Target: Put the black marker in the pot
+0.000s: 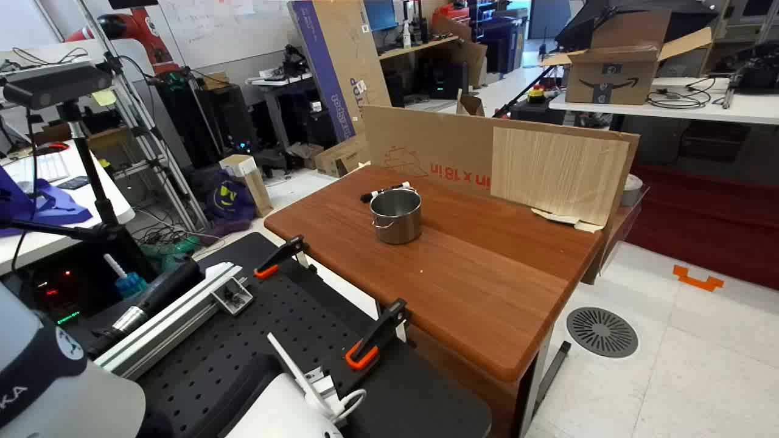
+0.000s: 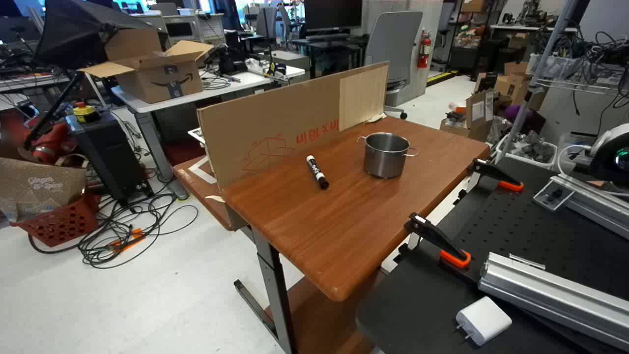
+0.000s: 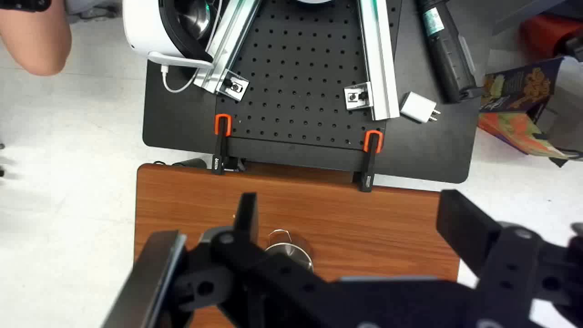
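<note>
The black marker (image 1: 384, 192) lies on the brown table, partly behind the pot in an exterior view. It shows whole, with a white label and black cap, in an exterior view (image 2: 317, 172). The grey metal pot (image 1: 397, 222) stands upright with its small wire handles out; it also shows in an exterior view (image 2: 385, 160). In the wrist view the pot's rim and one handle (image 3: 291, 253) show, partly covered by my gripper. My gripper (image 3: 353, 216) is open and empty, high above the table. The marker is hidden in the wrist view. The gripper is not in either exterior view.
The brown table (image 1: 462, 292) has a cardboard panel (image 2: 280, 128) standing along its far edge. Orange-tipped clamps (image 1: 377, 334) hold the near edge by the black perforated base plate (image 3: 296, 91). A white charger (image 2: 484, 319) and a white headset (image 3: 159, 36) lie on the base.
</note>
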Robot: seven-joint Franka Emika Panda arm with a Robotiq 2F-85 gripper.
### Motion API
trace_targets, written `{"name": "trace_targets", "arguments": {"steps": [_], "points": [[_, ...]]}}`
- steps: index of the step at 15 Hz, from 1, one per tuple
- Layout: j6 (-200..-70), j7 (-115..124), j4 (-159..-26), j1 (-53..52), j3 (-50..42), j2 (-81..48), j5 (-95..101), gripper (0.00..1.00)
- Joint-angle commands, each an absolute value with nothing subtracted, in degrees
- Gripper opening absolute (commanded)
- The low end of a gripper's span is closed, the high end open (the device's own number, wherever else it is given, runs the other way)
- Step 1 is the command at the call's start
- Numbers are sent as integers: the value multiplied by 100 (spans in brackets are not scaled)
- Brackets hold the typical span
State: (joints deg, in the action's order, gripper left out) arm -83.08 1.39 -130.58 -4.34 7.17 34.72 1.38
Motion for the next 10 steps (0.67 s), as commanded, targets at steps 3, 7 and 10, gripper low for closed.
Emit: {"name": "trace_targets", "arguments": {"steps": [3,7,10], "points": [[-8295,164,-13025,-485,680,3462,155,100],[-8337,221,-13035,-475,695,3440,142,100],[-8840,574,-13176,-451,678,3355,-239,100]]}}
